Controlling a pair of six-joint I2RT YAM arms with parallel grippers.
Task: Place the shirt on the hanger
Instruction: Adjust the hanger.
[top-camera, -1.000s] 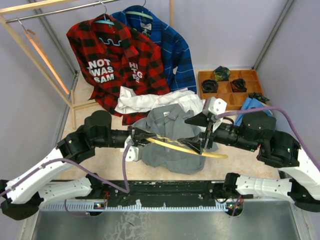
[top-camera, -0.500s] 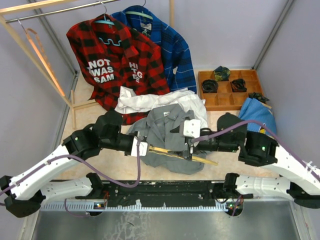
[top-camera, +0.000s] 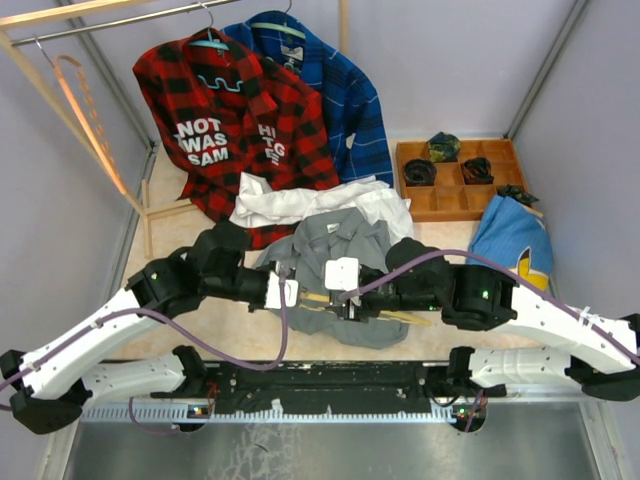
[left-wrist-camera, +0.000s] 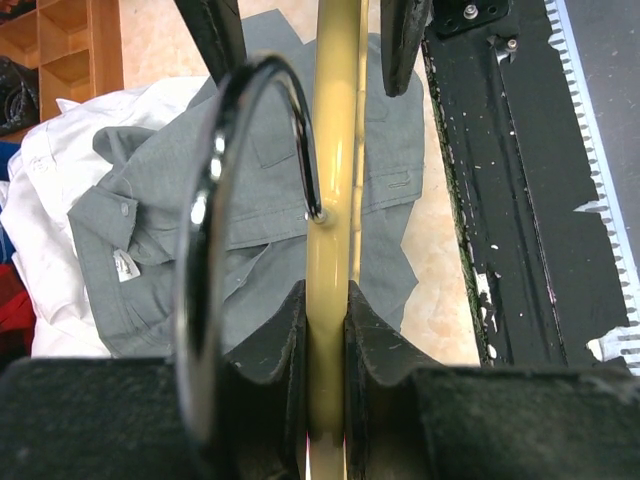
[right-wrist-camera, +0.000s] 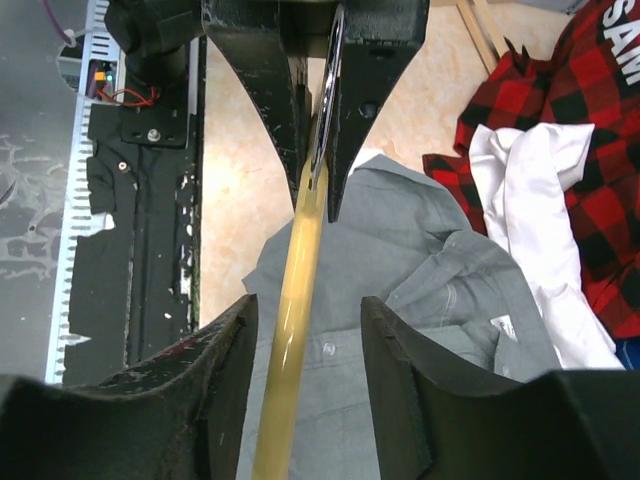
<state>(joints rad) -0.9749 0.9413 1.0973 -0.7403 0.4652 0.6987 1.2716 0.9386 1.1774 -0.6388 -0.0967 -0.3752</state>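
Note:
The grey shirt lies crumpled on the table, collar toward the far side. It also shows in the left wrist view and the right wrist view. The pale yellow hanger is held level well above it. My left gripper is shut on the hanger's bar beside its silver hook. My right gripper faces the left one, close to it. It is open, and the bar runs between its fingers nearer the left one.
A white shirt lies behind the grey one. A red plaid shirt and a blue plaid shirt hang at the back. A wooden tray and blue cloth are right. An orange hanger is far left.
My right gripper has moved left along the hanger until it is close to my left gripper. The left gripper moved down and keeps its hold. The hanger now sits lower over the shirt.

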